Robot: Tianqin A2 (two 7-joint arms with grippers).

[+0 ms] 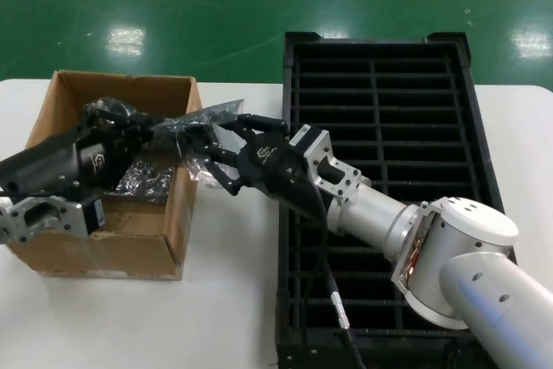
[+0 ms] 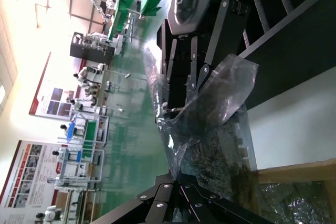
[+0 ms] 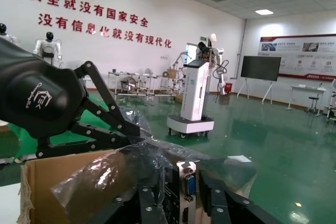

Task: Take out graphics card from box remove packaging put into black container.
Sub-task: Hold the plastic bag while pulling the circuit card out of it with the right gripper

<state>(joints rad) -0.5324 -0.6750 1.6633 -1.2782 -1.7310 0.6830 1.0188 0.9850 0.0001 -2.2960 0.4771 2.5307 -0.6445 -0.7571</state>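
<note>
Above the brown cardboard box (image 1: pixel 104 239), your left pincer (image 1: pixel 168 133) pinches one end of the crinkly, shiny bag (image 1: pixel 194 123). Your right pincer (image 1: pixel 210 151) is pressed on the other end. The graphics card (image 3: pixel 186 192), with its silver metal strip, sits inside. The ribbed black container (image 1: pixel 415 110) stands beside the box.

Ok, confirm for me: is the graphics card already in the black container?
No. In the right wrist view the graphics card sits inside the packaging, held between the left gripper and right gripper; the black container holds nothing.
</note>
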